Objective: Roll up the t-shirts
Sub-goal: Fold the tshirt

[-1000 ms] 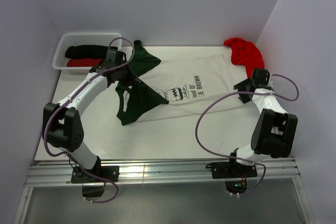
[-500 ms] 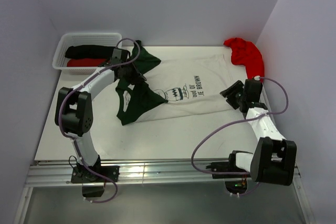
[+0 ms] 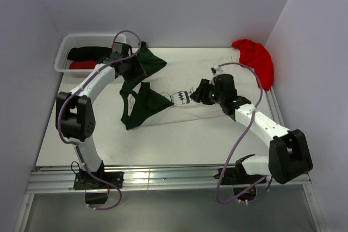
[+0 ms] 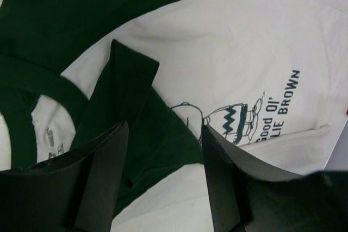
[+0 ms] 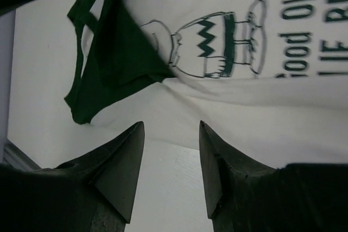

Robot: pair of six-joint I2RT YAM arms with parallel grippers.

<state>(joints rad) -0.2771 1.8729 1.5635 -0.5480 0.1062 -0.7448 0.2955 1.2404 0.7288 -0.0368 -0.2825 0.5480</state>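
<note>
Step in hand: arranging the white t-shirt [image 3: 187, 74] flat at frame centre. The left gripper [image 4: 163, 134] and right gripper [image 5: 170, 129] hover spread (both empty). Next move: pinch the near green sleeve with both grippers to straighten it.

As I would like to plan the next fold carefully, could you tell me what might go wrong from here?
The near green sleeve, folded loosely onto the Charlie Brown t-shirt, may snag on the open left gripper above it and unfold. The open right gripper hovers over the print at the shirt's middle; a pinch there might catch one layer only and drag the shirt askew.
</note>
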